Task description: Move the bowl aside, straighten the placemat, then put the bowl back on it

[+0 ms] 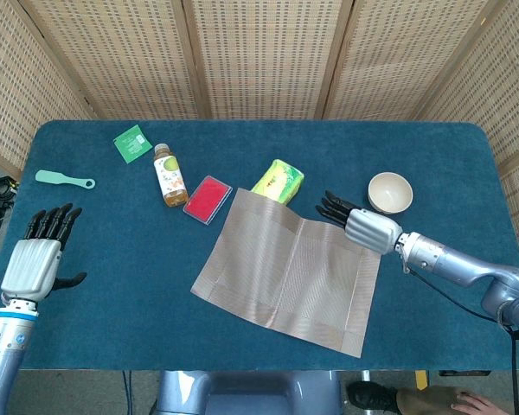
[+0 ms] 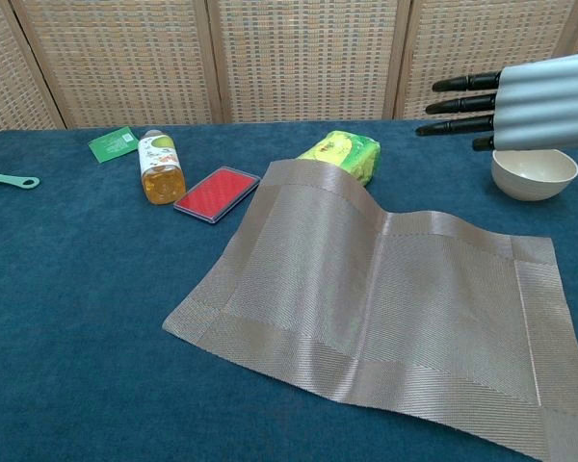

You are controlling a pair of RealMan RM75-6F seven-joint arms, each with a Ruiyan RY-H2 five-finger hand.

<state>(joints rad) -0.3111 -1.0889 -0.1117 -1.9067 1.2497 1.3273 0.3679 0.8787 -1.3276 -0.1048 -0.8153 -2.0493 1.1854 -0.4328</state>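
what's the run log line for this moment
bowl: off mat | placemat: spread, far corner on yellow pack | right hand: open, raised | left hand: open, idle

Lighting even and diffuse in both views, moderately bright, no single source evident. Shadows soft and short: a faint one beneath the left hand and along the raised fold of the placemat. No glare on the table; a mild sheen on the right hand in the chest view. Focus sharp in the head view. Chest view slightly soft at the near placemat edge. Slight barrel distortion at head-view edges.
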